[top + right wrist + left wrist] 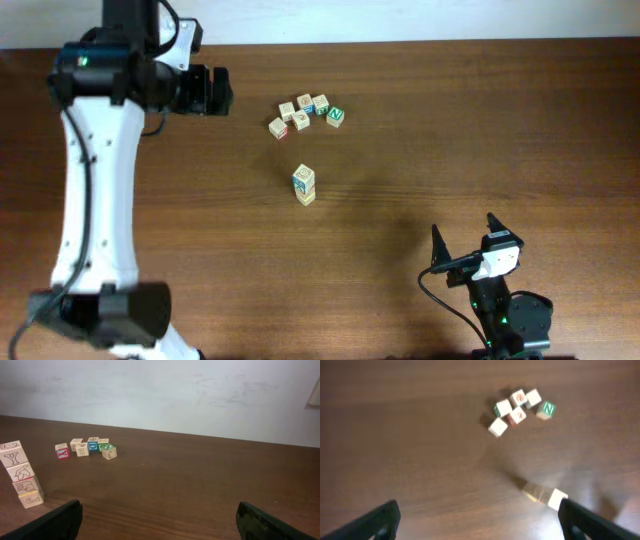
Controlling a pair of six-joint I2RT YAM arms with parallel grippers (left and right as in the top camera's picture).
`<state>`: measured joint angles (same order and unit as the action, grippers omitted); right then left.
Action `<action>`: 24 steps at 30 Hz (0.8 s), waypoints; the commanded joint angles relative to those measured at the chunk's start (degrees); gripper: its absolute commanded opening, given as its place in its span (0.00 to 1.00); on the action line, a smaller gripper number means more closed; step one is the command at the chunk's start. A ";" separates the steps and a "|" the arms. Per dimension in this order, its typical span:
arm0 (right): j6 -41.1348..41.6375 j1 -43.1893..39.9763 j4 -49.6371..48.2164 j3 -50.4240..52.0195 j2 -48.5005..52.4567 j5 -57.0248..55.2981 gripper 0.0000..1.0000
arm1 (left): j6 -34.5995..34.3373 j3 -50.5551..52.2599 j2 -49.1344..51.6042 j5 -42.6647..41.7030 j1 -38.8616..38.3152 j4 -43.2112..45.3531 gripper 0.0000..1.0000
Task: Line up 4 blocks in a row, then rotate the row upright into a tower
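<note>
At the centre of the table [520, 130]: stack of blocks [304, 185], upright, well apart from both arms. Toward the far edge: cluster of loose cubes [298, 113], green N cube [335, 116] at its right end. left gripper [224, 90] hovers toward the far-left corner. right gripper [465, 232], fingers spread, by the near edge.

Robot lab setup, bare brown wooden worktop [450, 130], plain white wall [175, 395] at the far side, white robot arm [95, 190] at left, wooden letter blocks [304, 185]
</note>
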<state>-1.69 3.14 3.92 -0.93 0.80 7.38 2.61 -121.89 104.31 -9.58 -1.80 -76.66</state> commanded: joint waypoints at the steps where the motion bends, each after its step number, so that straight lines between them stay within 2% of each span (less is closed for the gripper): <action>1: 0.22 -0.22 -0.09 0.61 -0.61 -0.33 0.98 | 6.21 18.25 -19.12 0.85 0.22 13.99 0.99; 5: 0.22 -0.22 -0.09 0.61 -0.61 -0.33 0.98 | 8.26 58.12 -46.10 0.92 0.50 42.88 0.99; 7: 0.22 -0.22 -0.11 0.61 -0.61 -0.33 0.98 | 8.26 76.22 -58.29 1.20 0.48 54.40 0.99; 9: 0.22 -0.22 -0.09 0.61 -0.61 -0.33 0.98 | 8.26 92.21 -69.94 2.23 0.48 64.39 0.99; 11: 0.22 -0.22 -0.09 0.61 -0.61 -0.33 0.98 | 8.41 104.80 -81.26 3.56 0.48 69.11 0.99; 17: 0.22 -0.22 -0.09 0.61 -0.61 -0.33 0.98 | 11.21 120.37 -97.15 6.62 0.48 73.61 0.99; 21: 0.22 -0.22 -0.09 0.61 -0.61 -0.33 0.98 | 11.19 121.42 -104.19 7.50 0.42 72.37 0.99; 24: 0.20 -0.22 -0.09 0.61 -0.61 -0.33 0.98 | 11.19 121.42 -104.02 7.50 0.33 72.24 0.99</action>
<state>-1.72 3.14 3.79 -0.84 0.58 7.38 12.88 -0.95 0.84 -2.70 -1.48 -4.49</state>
